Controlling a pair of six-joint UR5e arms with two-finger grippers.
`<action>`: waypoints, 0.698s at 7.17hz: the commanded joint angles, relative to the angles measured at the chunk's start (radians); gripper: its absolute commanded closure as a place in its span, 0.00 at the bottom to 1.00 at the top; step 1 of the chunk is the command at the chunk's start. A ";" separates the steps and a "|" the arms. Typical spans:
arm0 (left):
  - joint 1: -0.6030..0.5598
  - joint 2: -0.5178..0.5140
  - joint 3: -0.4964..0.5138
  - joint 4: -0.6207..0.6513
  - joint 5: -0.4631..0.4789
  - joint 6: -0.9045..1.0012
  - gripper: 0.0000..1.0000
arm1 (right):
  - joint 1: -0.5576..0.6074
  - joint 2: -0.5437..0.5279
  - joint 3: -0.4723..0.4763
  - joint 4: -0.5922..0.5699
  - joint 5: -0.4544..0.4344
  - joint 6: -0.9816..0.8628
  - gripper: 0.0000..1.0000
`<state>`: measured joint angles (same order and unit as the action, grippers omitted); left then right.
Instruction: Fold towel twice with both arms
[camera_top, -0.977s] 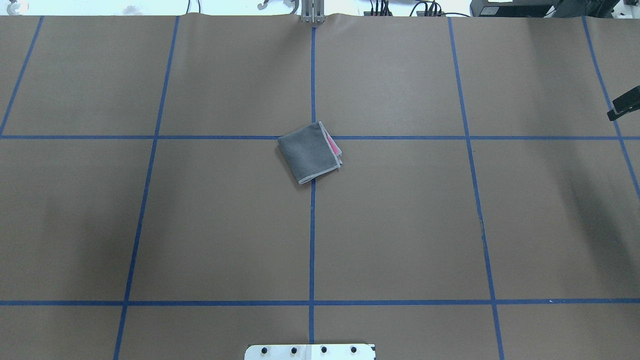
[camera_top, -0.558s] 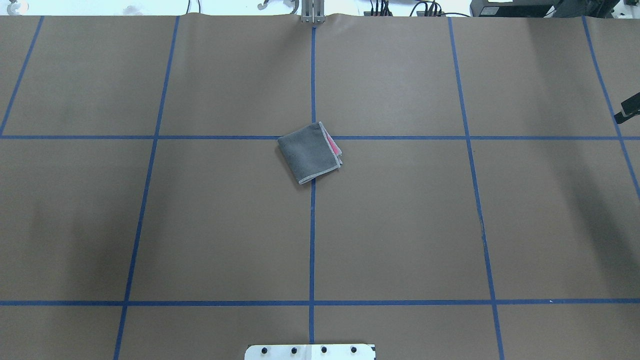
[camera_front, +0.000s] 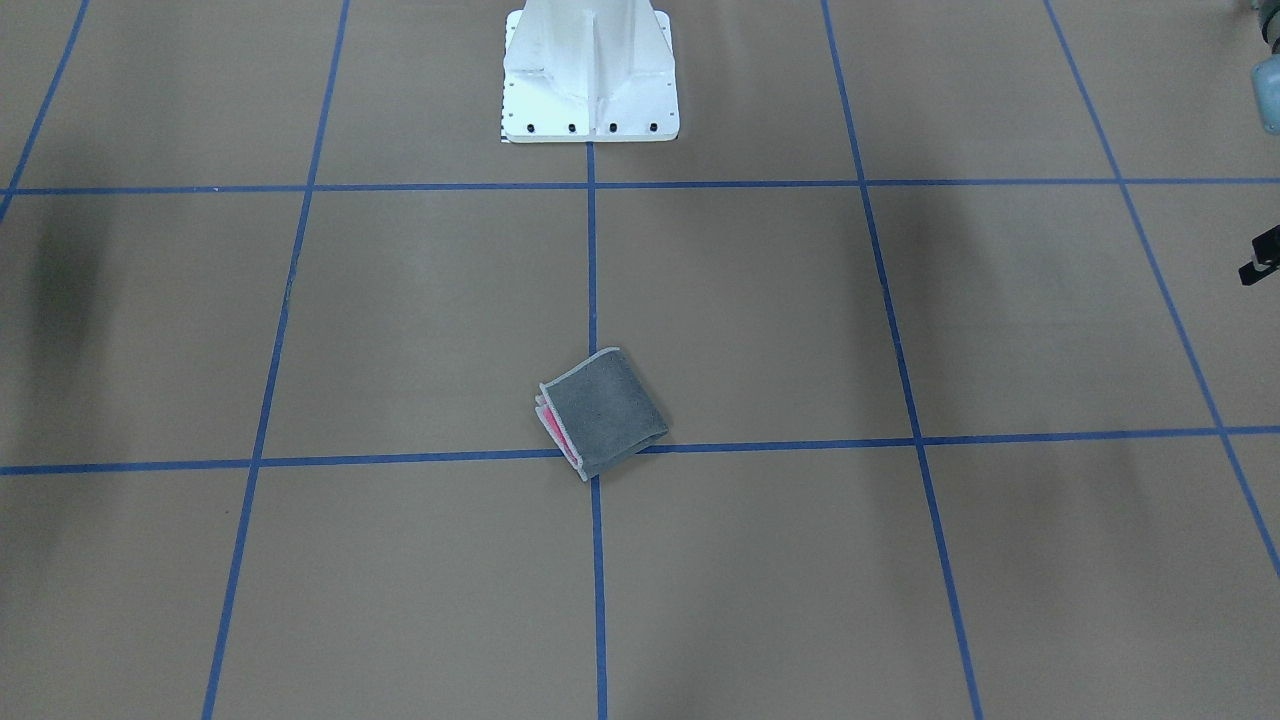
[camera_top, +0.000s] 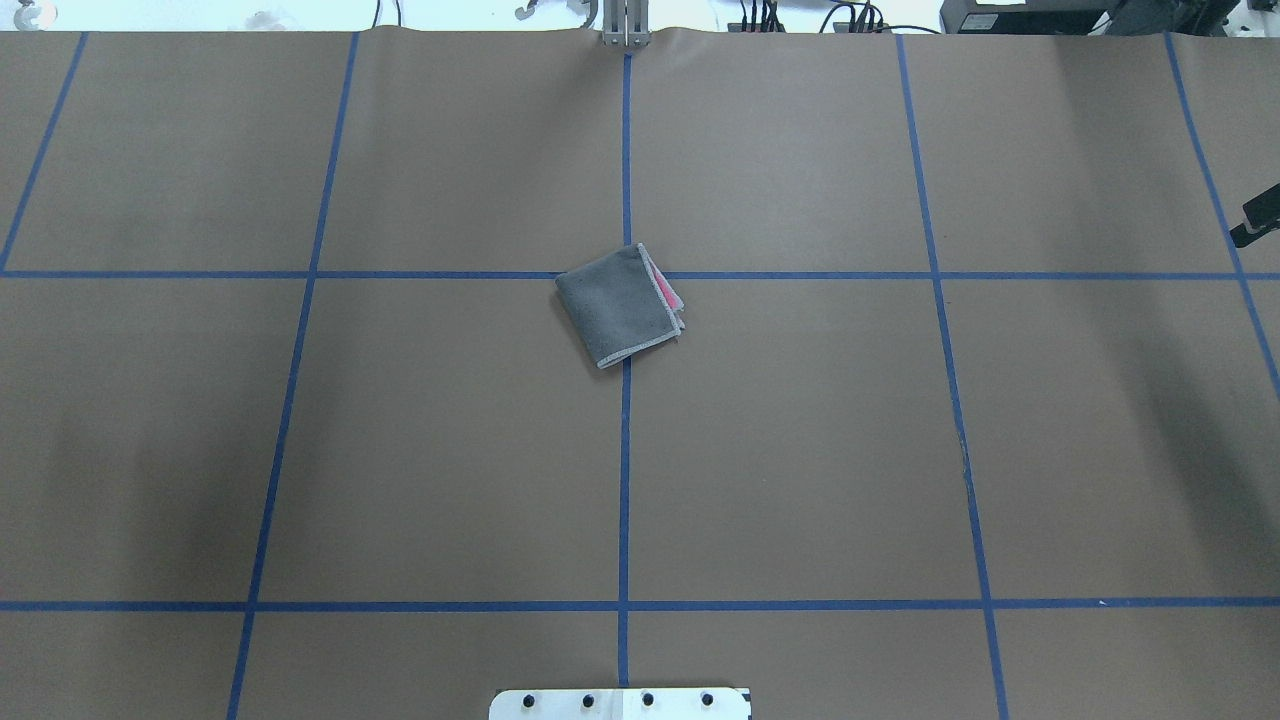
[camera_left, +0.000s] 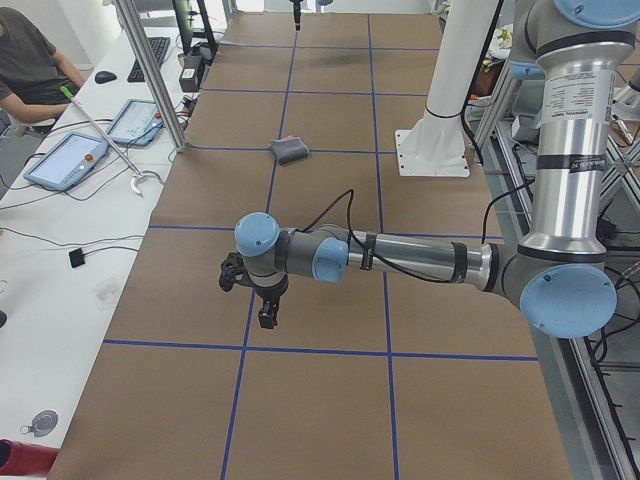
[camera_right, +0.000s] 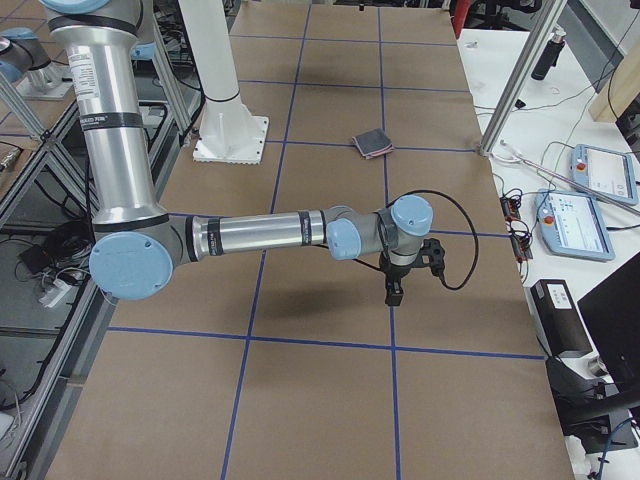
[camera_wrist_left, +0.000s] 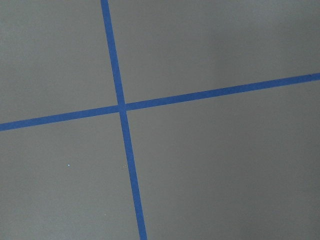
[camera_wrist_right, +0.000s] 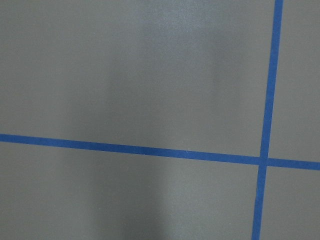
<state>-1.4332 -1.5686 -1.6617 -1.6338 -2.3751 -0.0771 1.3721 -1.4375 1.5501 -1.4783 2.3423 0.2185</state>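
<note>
- Towel (camera_top: 618, 308): folded into a small squarish packet, dark grey terry face up, pink layers peeking out at one side, light grey stitched edge.
- It lies flat at the centre of the matte brown paper-covered desk (camera_top: 800, 450), over a crossing of the blue tape (camera_top: 624, 480) lines.
- Left hand (camera_left: 265, 318): black, points down over the desk, well apart from towel. Cannot tell if open or closed.
- Right hand (camera_right: 393, 293): same pose on the opposite side, well apart from towel. Cannot tell its state either.
</note>
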 joint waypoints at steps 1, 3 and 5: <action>-0.001 -0.001 -0.006 -0.004 0.000 -0.009 0.00 | 0.013 -0.001 0.005 -0.020 -0.012 -0.028 0.00; 0.000 -0.016 -0.009 -0.008 0.000 -0.016 0.00 | 0.013 -0.006 0.005 -0.020 -0.011 -0.028 0.00; 0.000 -0.016 -0.022 -0.003 0.000 -0.016 0.00 | 0.013 -0.003 0.001 -0.020 -0.005 -0.028 0.00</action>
<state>-1.4329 -1.5809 -1.6751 -1.6395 -2.3745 -0.0926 1.3844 -1.4412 1.5546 -1.4986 2.3343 0.1904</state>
